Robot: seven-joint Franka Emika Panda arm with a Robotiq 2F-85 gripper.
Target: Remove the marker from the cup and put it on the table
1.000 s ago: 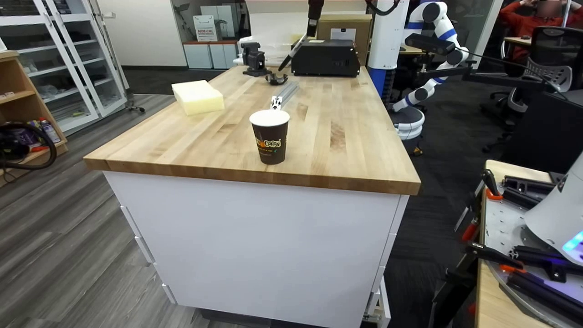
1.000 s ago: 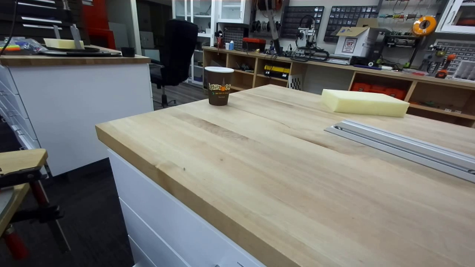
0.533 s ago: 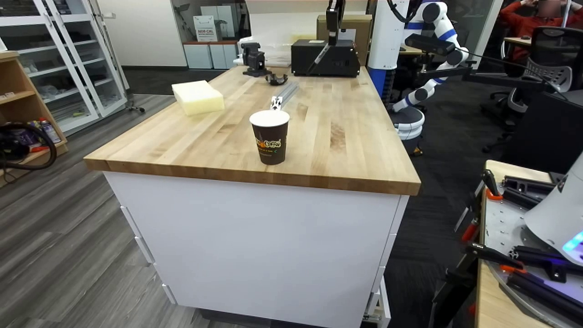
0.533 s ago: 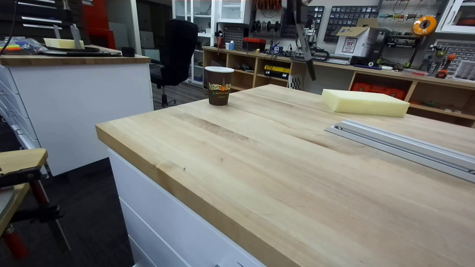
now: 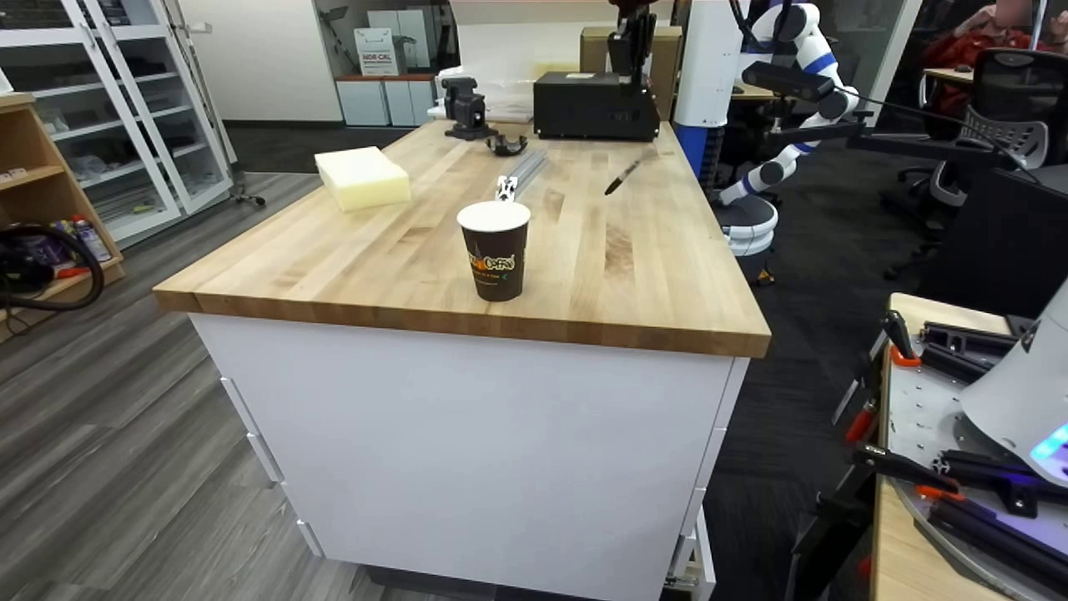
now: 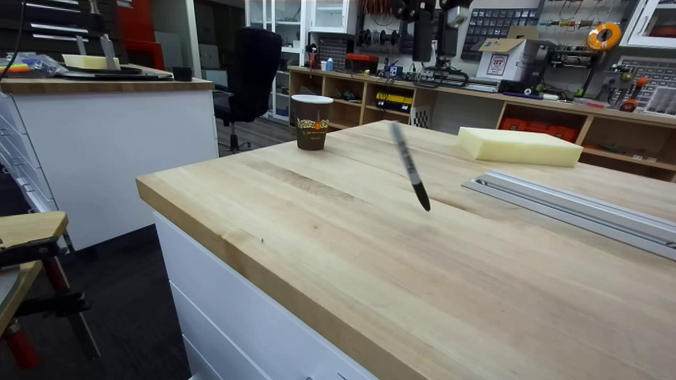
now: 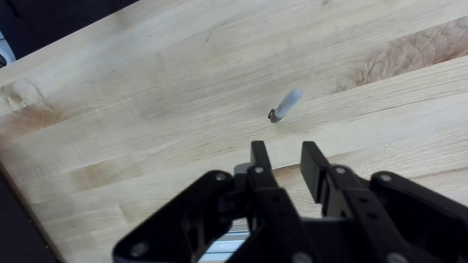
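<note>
The marker [image 5: 626,177] is free of the gripper, below it and low over the table [image 5: 567,275]. In an exterior view the marker [image 6: 409,164] is tilted, black end lower, other end blurred; I cannot tell whether its tip touches the wood. In the wrist view the marker [image 7: 287,105] shows beyond the fingertips. My gripper [image 7: 282,153] is open, its jaws apart with nothing between them. It also shows at the top of both exterior views [image 5: 631,77] [image 6: 435,57]. The dark cup [image 5: 498,265] stands upright near the table's front edge; its inside looks pale.
A pale yellow block [image 5: 363,179] lies near one side edge of the table. A silver rail [image 6: 575,214] lies between the block and the marker's area. A black box [image 5: 596,107] and a black stand [image 5: 465,108] are at the far end.
The gripper moved right in one exterior view with the marker held at a slant, then opened. The marker has dropped from it toward the table. The cup has not moved.
</note>
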